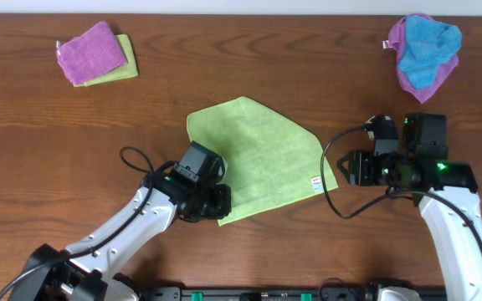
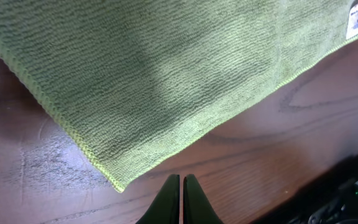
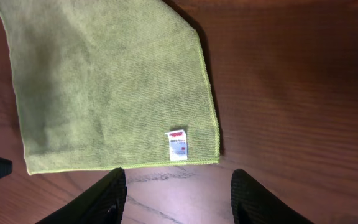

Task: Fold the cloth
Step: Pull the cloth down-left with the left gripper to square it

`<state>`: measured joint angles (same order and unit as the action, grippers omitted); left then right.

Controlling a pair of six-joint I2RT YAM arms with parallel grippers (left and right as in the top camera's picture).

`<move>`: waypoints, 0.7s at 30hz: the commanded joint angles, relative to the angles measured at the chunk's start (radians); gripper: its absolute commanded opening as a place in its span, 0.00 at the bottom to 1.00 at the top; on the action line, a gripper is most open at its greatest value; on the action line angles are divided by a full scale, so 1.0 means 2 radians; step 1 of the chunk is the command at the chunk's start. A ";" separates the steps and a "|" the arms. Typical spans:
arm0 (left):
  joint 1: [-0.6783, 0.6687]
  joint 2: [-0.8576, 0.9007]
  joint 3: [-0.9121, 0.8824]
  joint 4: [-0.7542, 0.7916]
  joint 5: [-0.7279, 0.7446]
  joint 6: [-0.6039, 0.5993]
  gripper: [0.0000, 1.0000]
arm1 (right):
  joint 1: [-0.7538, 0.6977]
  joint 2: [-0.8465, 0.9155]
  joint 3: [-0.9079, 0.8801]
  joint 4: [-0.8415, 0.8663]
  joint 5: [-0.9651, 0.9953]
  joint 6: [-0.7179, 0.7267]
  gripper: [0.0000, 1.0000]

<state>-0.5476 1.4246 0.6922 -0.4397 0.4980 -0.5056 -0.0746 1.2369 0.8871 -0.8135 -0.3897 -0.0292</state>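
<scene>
The wooden bench (image 1: pixel 308 67) carries the lime-green cloth (image 1: pixel 258 159) at its centre, spread flat between the two arms. The left hand (image 2: pixel 181 180) sits at the cloth's near corner, on the robot's left side of it. Its fingers are pressed together with nothing between them. In the left wrist view the tips point at bare wood just beside that corner, and the fabric is not gripped. The right hand (image 3: pixel 179 177) stands at the opposite side, just off the cloth's right edge. Its fingers are well apart and hold nothing, with bare wood showing between them. The hemmed edge lies just ahead of the tips; they are well above the bench. The cloth's small white label (image 3: pixel 178 144) sits on that edge, near the corner and in line with the gap between the right hand's fingers.
</scene>
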 commanded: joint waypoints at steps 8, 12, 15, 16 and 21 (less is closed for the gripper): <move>-0.074 0.048 -0.002 0.003 -0.105 -0.026 0.06 | -0.006 0.001 -0.003 0.003 -0.025 0.005 0.49; -0.073 0.056 -0.002 0.004 -0.135 -0.026 0.06 | -0.006 0.001 -0.003 0.002 -0.032 0.003 0.47; -0.073 0.056 -0.002 0.006 -0.155 -0.026 0.06 | -0.006 0.001 -0.003 0.002 -0.032 0.003 0.46; -0.073 0.056 -0.002 0.008 -0.158 -0.026 0.06 | -0.006 0.001 -0.003 0.002 -0.032 0.003 0.46; -0.073 0.056 -0.002 0.015 -0.165 -0.024 0.06 | -0.006 0.001 -0.003 0.003 -0.032 0.003 0.46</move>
<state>-0.6933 1.5311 0.6922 -0.4122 0.2054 -0.5503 -0.0746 1.2369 0.8871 -0.8101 -0.4347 -0.0292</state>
